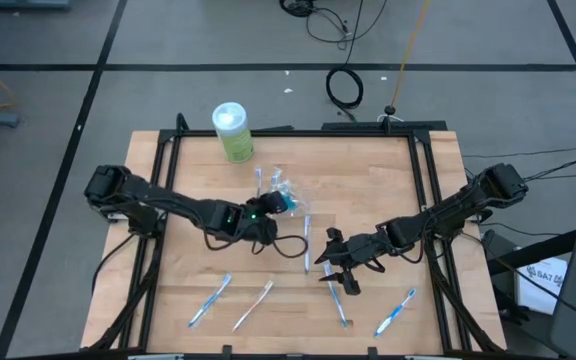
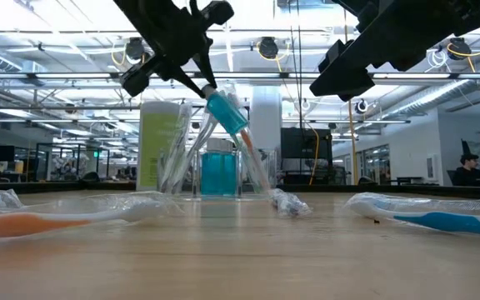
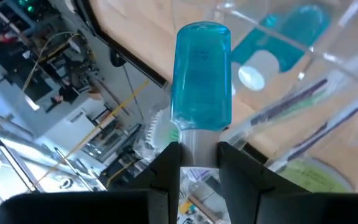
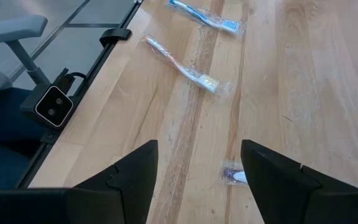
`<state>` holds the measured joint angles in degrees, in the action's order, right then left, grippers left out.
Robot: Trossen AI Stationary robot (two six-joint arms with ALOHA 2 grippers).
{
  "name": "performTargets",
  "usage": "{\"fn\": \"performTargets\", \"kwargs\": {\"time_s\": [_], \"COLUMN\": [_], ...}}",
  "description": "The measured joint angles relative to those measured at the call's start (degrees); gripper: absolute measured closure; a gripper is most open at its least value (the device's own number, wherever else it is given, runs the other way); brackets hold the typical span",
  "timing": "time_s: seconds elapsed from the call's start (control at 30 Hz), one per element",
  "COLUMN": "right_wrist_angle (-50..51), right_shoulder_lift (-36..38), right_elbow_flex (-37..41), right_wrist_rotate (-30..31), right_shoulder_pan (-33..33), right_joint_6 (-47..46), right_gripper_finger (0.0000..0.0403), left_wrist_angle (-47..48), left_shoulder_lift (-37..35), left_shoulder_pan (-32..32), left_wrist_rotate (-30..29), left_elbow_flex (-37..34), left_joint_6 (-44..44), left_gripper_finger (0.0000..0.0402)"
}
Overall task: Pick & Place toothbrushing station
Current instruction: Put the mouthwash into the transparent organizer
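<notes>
One light, slick blue tube (image 3: 202, 78) sits pinched at its white cap in your left hand (image 3: 197, 163); right hand (image 4: 194, 163) hangs wide, empty.

Pale butcher-block wood surface (image 1: 188, 210), black-framed.
On it: green cylindrical white-capped bottle (image 1: 233, 132), clear plastic holder (image 1: 286, 193), wrapped blue toothbrushes (image 1: 209, 300) (image 1: 395, 312), wrapped orange toothbrush (image 1: 253, 304).

table (image 1: 388, 180): pale matt wood | tube (image 3: 202, 74): glossy translucent blue plastic | holder (image 2: 220, 171): clear plastic | toothbrushes (image 4: 182, 65): crinkly clear wrap
</notes>
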<state>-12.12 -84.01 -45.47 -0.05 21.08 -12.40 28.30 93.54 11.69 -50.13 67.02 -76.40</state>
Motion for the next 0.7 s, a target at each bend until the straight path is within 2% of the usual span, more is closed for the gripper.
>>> {"fn": "performTargets", "kwargs": {"time_s": [0.2, 0.43, 0.7], "right_wrist_angle": [0.01, 0.00, 0.01], "right_shoulder_lift": [0.00, 0.00, 0.00], "right_elbow_flex": [0.00, 0.00, 0.00], "right_wrist_rotate": [0.00, 0.00, 0.00], "right_shoulder_pan": [0.00, 0.00, 0.01], "right_joint_6": [0.02, 0.02, 0.02], "right_gripper_finger": [0.0179, 0.0179, 0.0179], "left_wrist_angle": [0.41, 3.71, 3.67], "left_shoulder_lift": [0.00, 0.00, 0.17], "left_shoulder_pan": [-1.55, -2.93, -2.55], "left_wrist_rotate": [0.11, 3.32, 3.79], "left_elbow_flex": [-0.02, 0.00, 0.00], "left_joint_6": [-1.78, -1.65, -7.54], "left_gripper_finger": [0.0314, 0.0314, 0.0314]}}
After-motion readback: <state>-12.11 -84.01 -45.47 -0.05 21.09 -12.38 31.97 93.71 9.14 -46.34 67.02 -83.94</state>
